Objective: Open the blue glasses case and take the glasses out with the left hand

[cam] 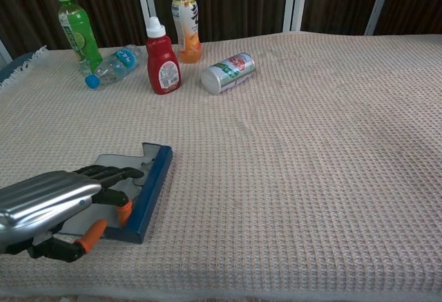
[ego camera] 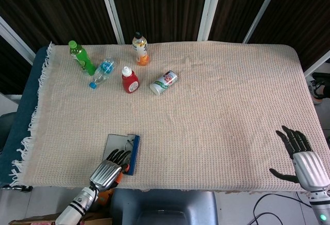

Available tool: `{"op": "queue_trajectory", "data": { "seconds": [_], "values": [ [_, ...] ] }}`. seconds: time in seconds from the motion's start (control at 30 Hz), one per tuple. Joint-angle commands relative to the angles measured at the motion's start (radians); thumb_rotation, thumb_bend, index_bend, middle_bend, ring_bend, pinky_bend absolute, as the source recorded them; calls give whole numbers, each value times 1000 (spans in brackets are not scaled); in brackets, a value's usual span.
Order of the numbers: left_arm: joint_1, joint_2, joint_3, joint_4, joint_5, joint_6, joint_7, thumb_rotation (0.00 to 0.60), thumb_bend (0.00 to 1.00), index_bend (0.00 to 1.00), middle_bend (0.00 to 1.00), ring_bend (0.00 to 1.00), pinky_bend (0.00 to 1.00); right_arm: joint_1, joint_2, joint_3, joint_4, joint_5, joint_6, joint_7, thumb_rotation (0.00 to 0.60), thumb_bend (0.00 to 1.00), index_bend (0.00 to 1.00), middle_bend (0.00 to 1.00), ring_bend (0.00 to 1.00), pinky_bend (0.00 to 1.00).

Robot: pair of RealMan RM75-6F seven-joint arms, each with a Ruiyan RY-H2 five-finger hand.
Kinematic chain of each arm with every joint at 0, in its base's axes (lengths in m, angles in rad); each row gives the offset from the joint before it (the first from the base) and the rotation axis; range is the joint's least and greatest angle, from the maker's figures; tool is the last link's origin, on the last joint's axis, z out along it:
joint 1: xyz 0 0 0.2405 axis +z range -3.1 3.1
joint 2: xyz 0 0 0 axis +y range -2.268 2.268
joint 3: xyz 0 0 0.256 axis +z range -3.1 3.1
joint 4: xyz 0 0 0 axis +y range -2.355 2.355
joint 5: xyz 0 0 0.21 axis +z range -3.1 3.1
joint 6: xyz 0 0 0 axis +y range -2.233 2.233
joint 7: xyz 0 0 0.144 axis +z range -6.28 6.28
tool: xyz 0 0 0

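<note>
Resting on the open case (ego camera: 125, 152) at the near-left edge of the counter (ego camera: 216, 101), the left robot hand (ego camera: 110, 169) lies over its tray.

Seen from the chest, the left robot hand's fingers (cam: 110, 175) reach over the grey lining, and its orange-tipped thumb sits near the blue wall; I cannot tell whether it grips anything. The glasses (ego camera: 127, 147) show only in the head view, as a dark frame inside the case just beyond the fingertips (too small to tell more). The right robot hand (ego camera: 304, 158) lies at the near-right corner, fingers spread, holding nothing. Far left stand a green bottle (ego camera: 81, 57), an orange bottle (ego camera: 139, 49) and a red bottle (ego camera: 129, 79); a clear bottle (ego camera: 102, 71) and a can (ego camera: 164, 82) lie on their sides nearby.
</note>
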Motion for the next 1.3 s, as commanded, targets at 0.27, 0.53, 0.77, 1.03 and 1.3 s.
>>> {"op": "queue_trajectory", "data": {
  "seconds": [0.27,0.53,0.77,1.03,1.3],
  "values": [
    [-18,-76,-21,26,20,-33,-9,600,666,349,0,0,0,-13,13,2,7,-4,28,37,600,151,0,0,0,0],
    [-24,-128,-39,50,44,-26,0,600,664,333,0,0,0,-19,21,4,13,-5,38,59,600,151,0,0,0,0],
    [-26,-159,-44,61,54,-25,-2,600,663,325,0,0,0,-22,24,4,15,-9,44,69,600,151,0,0,0,0],
    [-40,-232,-109,115,86,20,8,600,662,272,0,0,0,-23,28,7,18,-7,46,81,600,151,0,0,0,0],
    [-81,-263,-242,175,50,25,-97,600,713,333,0,0,0,-21,30,5,18,-11,39,83,600,151,0,0,0,0]
  ]
}}
